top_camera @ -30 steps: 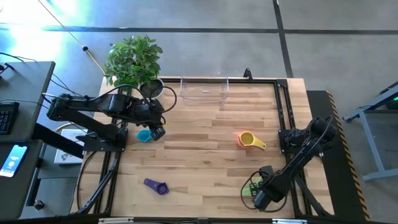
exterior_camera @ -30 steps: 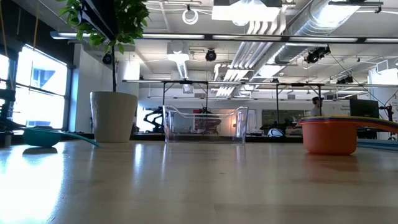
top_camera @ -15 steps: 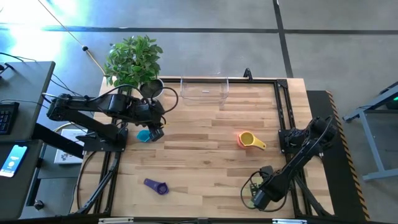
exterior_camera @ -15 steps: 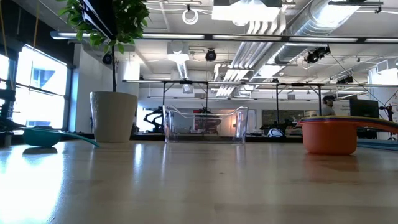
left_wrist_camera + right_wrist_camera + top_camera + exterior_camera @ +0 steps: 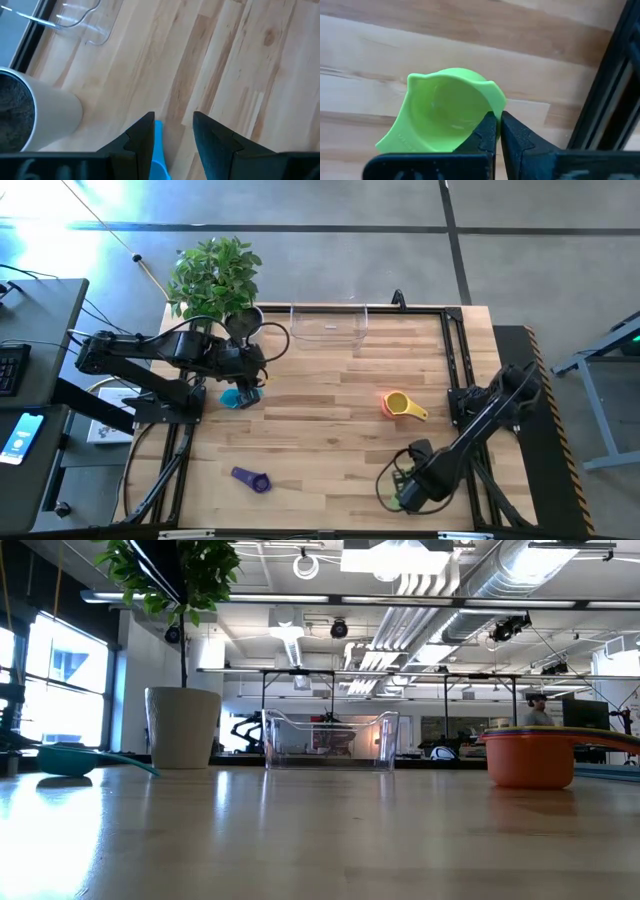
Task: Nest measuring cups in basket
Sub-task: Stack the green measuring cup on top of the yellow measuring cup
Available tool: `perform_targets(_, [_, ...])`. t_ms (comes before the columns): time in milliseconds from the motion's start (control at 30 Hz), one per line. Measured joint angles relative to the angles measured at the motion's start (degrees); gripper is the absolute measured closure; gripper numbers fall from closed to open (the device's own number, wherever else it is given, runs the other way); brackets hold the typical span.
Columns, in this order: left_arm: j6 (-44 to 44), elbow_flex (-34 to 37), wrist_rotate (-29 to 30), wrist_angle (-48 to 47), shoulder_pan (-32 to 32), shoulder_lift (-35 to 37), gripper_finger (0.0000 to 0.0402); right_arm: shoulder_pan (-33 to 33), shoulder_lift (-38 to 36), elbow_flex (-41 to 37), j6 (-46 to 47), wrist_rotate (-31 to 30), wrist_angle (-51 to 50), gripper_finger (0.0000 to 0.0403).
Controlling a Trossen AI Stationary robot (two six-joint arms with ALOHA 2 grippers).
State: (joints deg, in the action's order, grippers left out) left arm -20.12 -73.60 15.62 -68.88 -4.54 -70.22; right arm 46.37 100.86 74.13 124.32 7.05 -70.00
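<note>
My right gripper [image 5: 498, 125] is shut on a green measuring cup [image 5: 440, 115] near the table's front right edge [image 5: 397, 500]. My left gripper [image 5: 172, 131] stands open over a teal-blue cup [image 5: 235, 397] at the table's left. That cup's blue handle [image 5: 159, 150] lies between the fingers, close beside one; whether it touches, I cannot tell. A yellow cup [image 5: 407, 407] sits in an orange one [image 5: 388, 404] right of the middle. A purple cup [image 5: 252, 479] lies near the front. The clear basket [image 5: 328, 326] stands at the far edge. My right gripper pinches the green cup's wall at its rim [image 5: 494, 102]. One finger [image 5: 486, 131] is on the inner side of the wall and the other on the outer side. The fingers come from above, pointing down. The cup's mouth faces up; whether it is off the table, I cannot tell.
A white plant pot [image 5: 245, 322] with a leafy plant [image 5: 215, 272] stands at the far left, close to my left arm. Black frame rails [image 5: 455, 350] run along the table's sides. Bare wood lies between the cups and the basket.
My right gripper has shut on the green cup and is a little higher than before.
</note>
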Motion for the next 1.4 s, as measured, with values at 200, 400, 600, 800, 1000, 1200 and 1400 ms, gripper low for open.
perform_targets(200, [2.67,0.00,0.00,0.00,0.00,0.00,0.0275,-4.20,-0.04,2.95,-8.52,-2.69,-3.23,0.0402])
perform_targets(400, [4.25,0.00,-0.01,0.00,-0.02,0.00,0.0275,-10.00,-0.13,4.24,-24.10,-3.76,-3.65,0.0402])
perform_targets(600, [4.13,0.00,-0.02,0.17,-0.01,0.00,0.0275,-16.87,-2.71,4.22,-40.46,-8.51,-4.61,0.0403])
perform_targets(800, [2.20,0.00,-0.02,1.90,0.00,0.00,0.0275,-25.34,-7.61,4.22,-61.84,-11.34,-7.50,0.0403])
perform_targets(1000, [-0.65,0.00,-0.03,3.49,0.30,0.00,0.0275,-35.28,-11.52,4.15,-89.05,-10.82,-10.40,0.0403])
perform_targets(1200, [-6.44,0.00,-0.02,3.63,1.64,0.00,0.0275,-44.13,-13.46,4.15,-116.58,-7.35,-10.67,0.0403])
perform_targets(1400, [-11.32,0.00,-0.02,3.63,2.84,0.00,0.0275,-50.35,-13.51,3.78,-135.94,-6.96,-10.60,0.0403])
